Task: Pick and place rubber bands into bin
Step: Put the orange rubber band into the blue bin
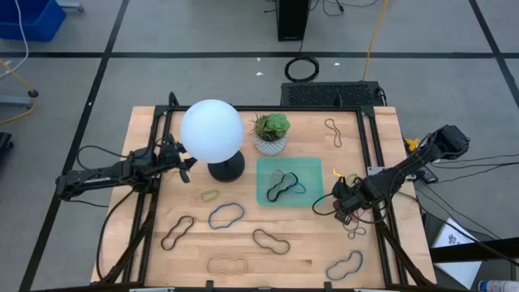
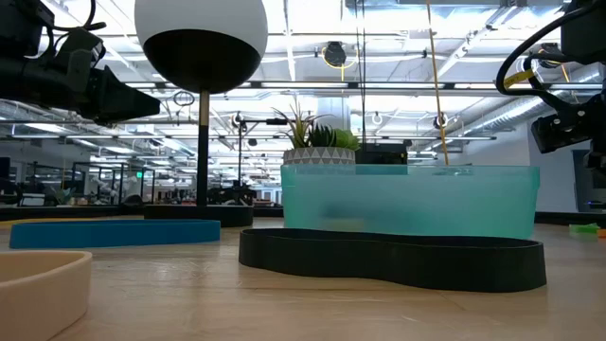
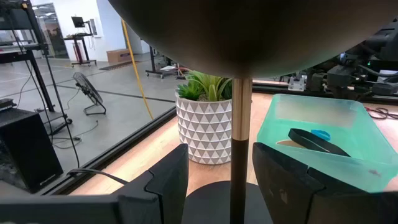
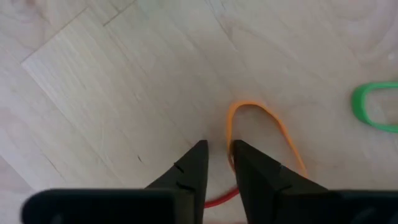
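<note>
Wood table (image 1: 146, 251), bands scattered. R gripper (image 4: 217, 163) sits down on the table just right of the bin (image 1: 316, 166), fingers nearly together around one side of an orange band (image 4: 273, 127) (green band (image 4: 373, 107) nearby). L gripper (image 3: 217, 180) open, by lamp (image 1: 212, 134). Several bands in bin.

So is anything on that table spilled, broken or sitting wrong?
Nothing looks spilled or damaged. The rubber bands lie scattered loose over the table, some already in the bin. The lamp and plant pot stand upright. The right gripper is down at an orange band.
</note>
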`<state>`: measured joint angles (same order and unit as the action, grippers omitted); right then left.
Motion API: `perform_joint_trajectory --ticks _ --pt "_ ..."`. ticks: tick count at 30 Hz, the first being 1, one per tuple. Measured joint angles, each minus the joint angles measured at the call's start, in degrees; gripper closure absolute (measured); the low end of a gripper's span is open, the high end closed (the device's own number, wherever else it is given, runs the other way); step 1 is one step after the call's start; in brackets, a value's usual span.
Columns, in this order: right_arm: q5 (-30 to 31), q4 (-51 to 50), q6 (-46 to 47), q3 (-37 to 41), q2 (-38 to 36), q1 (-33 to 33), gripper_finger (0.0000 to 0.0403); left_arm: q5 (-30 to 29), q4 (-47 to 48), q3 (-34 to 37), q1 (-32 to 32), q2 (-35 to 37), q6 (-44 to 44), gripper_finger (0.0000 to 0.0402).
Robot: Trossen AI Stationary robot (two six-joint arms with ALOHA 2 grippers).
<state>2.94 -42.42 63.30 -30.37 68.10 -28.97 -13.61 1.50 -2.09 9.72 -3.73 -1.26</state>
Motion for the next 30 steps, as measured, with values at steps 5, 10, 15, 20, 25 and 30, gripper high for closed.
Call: perform_joint_trajectory --ticks 5,10,15,20,25,30 --pt "0.0 0.29 -1.77 -0.02 0.0 0.0 0.0386 0.0 0.0 0.0 0.01 -0.02 0.0 0.0215" --pt "0.14 0.28 -2.78 -0.04 0.0 -0.02 0.0398 -0.01 0.0 0.0 -0.01 0.01 0.0 0.0215" --pt "-1.78 0.6 -3.63 -0.17 -0.43 0.02 0.0401 0.01 0.0 0.0 0.01 0.01 0.0 0.0215" --pt "-8.58 1.89 -3.94 -2.75 -1.37 -0.02 0.0402 0.01 -0.01 0.0 0.0 0.0 0.0 0.0215" --pt "-13.19 6.88 -5.54 -5.49 -2.04 -0.02 0.0402 -0.02 -0.02 0.0 0.01 0.0 0.0 0.0215" --pt "-13.59 22.15 -15.28 -6.43 -2.12 0.22 0.0402 -0.02 -0.02 0.0 -0.01 0.01 0.0 0.0215"
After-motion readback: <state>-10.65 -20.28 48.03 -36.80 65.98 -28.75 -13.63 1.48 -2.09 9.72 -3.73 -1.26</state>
